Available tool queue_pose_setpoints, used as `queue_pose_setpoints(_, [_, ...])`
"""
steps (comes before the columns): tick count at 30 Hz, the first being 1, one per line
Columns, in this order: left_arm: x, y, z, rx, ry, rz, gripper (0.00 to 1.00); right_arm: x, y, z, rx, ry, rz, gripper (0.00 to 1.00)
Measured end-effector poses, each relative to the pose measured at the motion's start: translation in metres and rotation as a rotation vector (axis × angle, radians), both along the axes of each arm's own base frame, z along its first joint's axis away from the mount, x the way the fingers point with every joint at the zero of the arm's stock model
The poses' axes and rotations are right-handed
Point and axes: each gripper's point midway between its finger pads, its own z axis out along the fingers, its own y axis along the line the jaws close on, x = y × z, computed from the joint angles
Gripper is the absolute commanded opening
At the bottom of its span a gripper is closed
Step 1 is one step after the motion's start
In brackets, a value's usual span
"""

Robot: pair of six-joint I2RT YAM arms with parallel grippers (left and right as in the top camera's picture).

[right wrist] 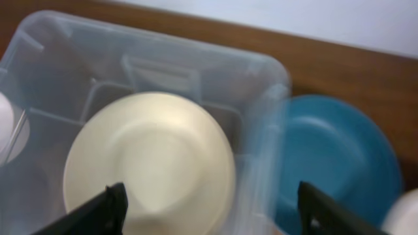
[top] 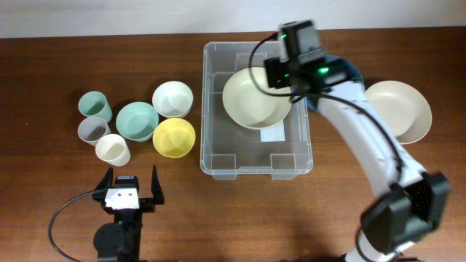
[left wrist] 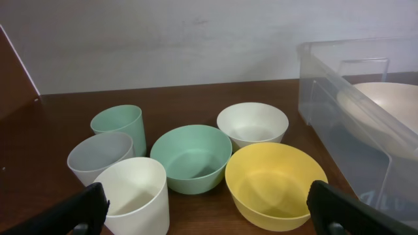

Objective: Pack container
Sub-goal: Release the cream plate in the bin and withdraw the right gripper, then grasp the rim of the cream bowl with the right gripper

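The container [top: 255,166] is placed in the middle of the table [top: 44,218]. A cream plate [top: 251,98] is seen inside it, in the far half, and a white label [top: 273,135] is seen on its base. The right gripper [right wrist: 212,212] is held above the far right corner of the container. Its fingers [right wrist: 112,207] are spread apart and nothing is grasped between them.

A blue plate [right wrist: 333,156] is found just beside the container on the right, partly hidden by the arm. A second cream plate [top: 400,109] is laid further to the right.

To the left of the container, a white bowl [top: 172,98], a green bowl [top: 137,120] and a yellow bowl [top: 174,137] are grouped closely. A green cup [top: 95,105], a grey cup [top: 93,129] and a white cup [top: 113,149] are set beside them. The left gripper [top: 132,176] is positioned near the white cup, with its fingers released wide and empty.
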Motion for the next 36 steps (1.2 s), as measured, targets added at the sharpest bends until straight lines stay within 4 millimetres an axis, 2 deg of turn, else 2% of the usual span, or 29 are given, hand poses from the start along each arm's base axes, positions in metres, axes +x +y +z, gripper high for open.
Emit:
queue_pose_setpoints(2, [0.000, 0.000, 0.000, 0.000, 0.000, 0.000, 0.99, -0.010, -0.032, 0.021, 0.014, 0.002, -0.074, 0.85])
queue_pose_setpoints(4, [0.000, 0.000, 0.000, 0.000, 0.000, 0.000, 0.99, -0.021, -0.073, 0.037, 0.026, 0.003, -0.168, 0.87])
queue_pose_setpoints(8, [0.000, 0.000, 0.000, 0.000, 0.000, 0.000, 0.99, -0.053, -0.169, 0.053, 0.034, 0.031, -0.401, 0.92])
queue_pose_setpoints(13, [0.000, 0.000, 0.000, 0.000, 0.000, 0.000, 0.99, -0.101, -0.275, 0.042, 0.055, 0.113, -0.676, 0.95])
queue_pose_setpoints(18, [0.000, 0.000, 0.000, 0.000, 0.000, 0.000, 0.99, -0.136, -0.343, 0.020, 0.140, 0.162, -0.855, 0.97])
queue_pose_setpoints(21, [0.000, 0.000, 0.000, 0.000, 0.000, 0.000, 0.99, -0.151, -0.369, -0.014, 0.206, 0.232, -0.921, 0.99])
queue_pose_setpoints(24, [0.000, 0.000, 0.000, 0.000, 0.000, 0.000, 0.99, -0.153, -0.382, -0.057, 0.264, 0.303, -0.944, 0.99])
queue_pose_setpoints(30, [0.000, 0.000, 0.000, 0.000, 0.000, 0.000, 1.00, -0.138, -0.383, -0.133, 0.334, 0.386, -0.919, 0.99])
queue_pose_setpoints(36, [0.000, 0.000, 0.000, 0.000, 0.000, 0.000, 0.99, -0.124, -0.377, -0.175, 0.379, 0.381, -0.843, 0.99])
